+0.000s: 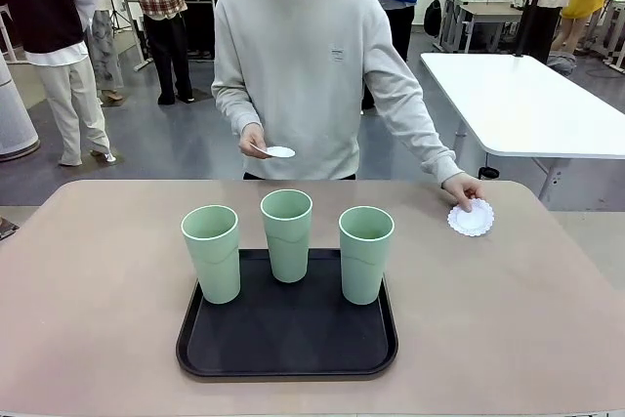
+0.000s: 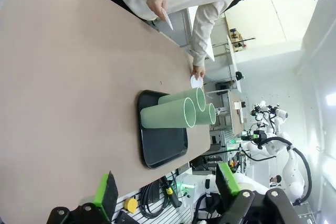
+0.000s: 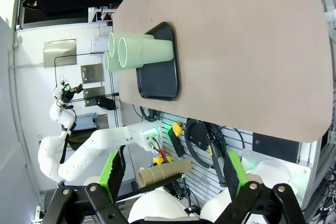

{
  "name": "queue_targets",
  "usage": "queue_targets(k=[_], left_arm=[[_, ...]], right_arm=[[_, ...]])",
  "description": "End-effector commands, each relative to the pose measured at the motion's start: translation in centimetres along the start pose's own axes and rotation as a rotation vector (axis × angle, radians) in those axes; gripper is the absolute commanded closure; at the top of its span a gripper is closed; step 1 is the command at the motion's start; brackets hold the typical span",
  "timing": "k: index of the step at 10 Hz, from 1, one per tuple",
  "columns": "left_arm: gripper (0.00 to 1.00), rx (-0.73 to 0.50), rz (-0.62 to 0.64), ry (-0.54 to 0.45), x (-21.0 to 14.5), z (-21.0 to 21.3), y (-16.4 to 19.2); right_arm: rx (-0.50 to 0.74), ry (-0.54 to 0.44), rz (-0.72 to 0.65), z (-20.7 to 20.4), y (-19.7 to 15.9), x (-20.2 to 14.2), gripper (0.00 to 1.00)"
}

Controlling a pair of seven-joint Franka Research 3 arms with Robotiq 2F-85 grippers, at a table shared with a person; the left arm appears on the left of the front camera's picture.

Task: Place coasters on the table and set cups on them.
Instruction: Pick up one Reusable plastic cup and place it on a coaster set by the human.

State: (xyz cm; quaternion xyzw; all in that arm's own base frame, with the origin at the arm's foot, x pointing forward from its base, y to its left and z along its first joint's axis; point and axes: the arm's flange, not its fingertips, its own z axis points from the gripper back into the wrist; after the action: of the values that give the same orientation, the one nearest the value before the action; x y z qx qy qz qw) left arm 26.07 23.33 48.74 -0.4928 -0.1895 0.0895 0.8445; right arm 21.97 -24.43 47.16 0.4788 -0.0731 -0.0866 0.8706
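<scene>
You're in the coaster-laying step, and the person across the table is doing it. One hand presses a coaster flat on the table at the far right, beyond the tray and apart from it. The other hand holds a second coaster up in front of the sweater. You cannot tell whether a third is stacked with it.

The left cup, middle cup and right cup all stand upright on the black tray near the centre, close together, and none is on a coaster yet.

Your left gripper has its fingers spread apart with nothing between them, and it hangs off the near edge of the table. Your right gripper is the same: spread, empty, back from the near edge.

Nothing is ready for you until that hand leaves the laid coaster. The right cup looks nearest to it, so the right arm seems the natural choice. You'd need to slip a finger between the right and middle cups without nudging either. Then grip the tapered wall firmly, lift clear of the tray's lip and come straight down onto the disc. It looks light as paper, so a dragged or off-centre landing would likely shove it.
</scene>
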Motion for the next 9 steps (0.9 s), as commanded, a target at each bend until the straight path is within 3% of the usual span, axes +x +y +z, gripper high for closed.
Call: queue_targets(k=[1, 9], left_arm=[[0.0, -0.012, 0.001, -0.002, -0.1, 0.09, -0.05], [0.0, -0.012, 0.001, -0.002, -0.1, 0.09, -0.05]], right_arm=[[0.013, -0.004, 0.004, -0.02, -0.11, 0.03, 0.0], [0.013, -0.004, 0.004, -0.02, -0.11, 0.03, 0.0]])
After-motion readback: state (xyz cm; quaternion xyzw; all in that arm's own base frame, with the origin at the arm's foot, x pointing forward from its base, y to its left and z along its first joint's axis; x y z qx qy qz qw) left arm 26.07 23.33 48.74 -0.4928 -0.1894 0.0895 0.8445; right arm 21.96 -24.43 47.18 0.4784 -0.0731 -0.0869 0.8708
